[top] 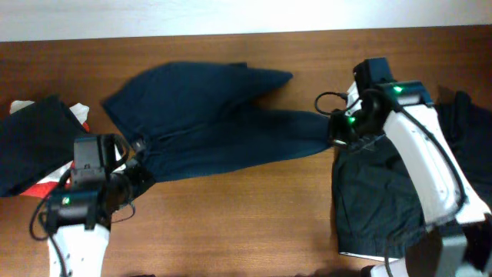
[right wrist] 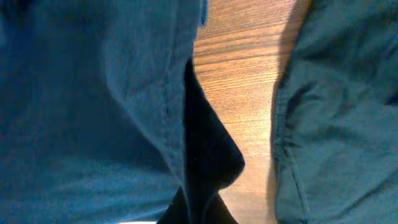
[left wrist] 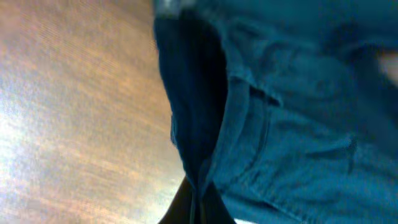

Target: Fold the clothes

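The navy blue shorts [top: 207, 115] are held up stretched above the middle of the wooden table [top: 246, 223], one end bunched at the far middle. My left gripper [top: 138, 165] is shut on their left edge, with the fabric pinched between the fingers in the left wrist view [left wrist: 200, 199]. My right gripper [top: 336, 129] is shut on their right end, with the hem pinched in the right wrist view [right wrist: 199, 199]. A near-black pair of shorts [top: 377, 200] lies flat under my right arm and shows beside the jaws [right wrist: 348, 124].
Another dark garment [top: 31, 142] lies at the left edge over something red and white [top: 46, 185]. More dark fabric [top: 473, 123] lies at the right edge. A white wall runs along the table's far edge.
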